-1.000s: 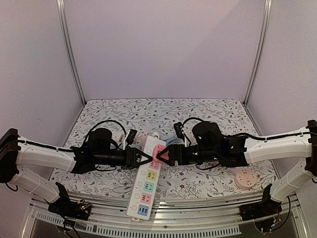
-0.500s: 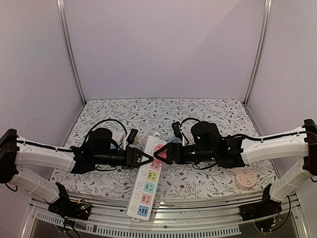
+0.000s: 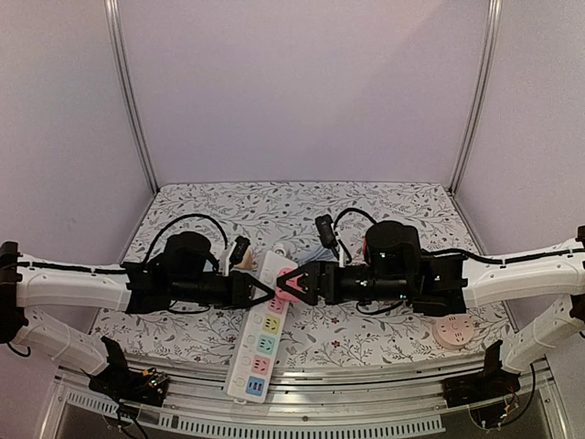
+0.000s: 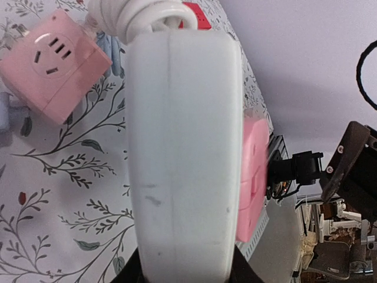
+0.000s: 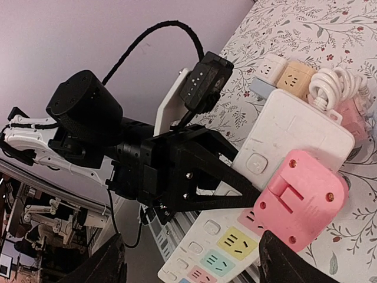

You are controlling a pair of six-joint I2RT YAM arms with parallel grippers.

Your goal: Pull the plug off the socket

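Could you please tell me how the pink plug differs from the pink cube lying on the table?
The pink plug sits in the power strip; the pink cube lies on the table. The plug shows a screwed back; the cube shows socket holes. Both are pink.

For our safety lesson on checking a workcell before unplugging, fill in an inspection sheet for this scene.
Surface: floral-patterned table.
Job's things: pink plug sits in the white power strip.
Clutter: small cube sockets behind the strip; round socket at right.
Claws: left claw shut on the strip; right claw open at the plug.
Cables: coiled white cord; black arm cables.
Surroundings: plain walls, metal frame.
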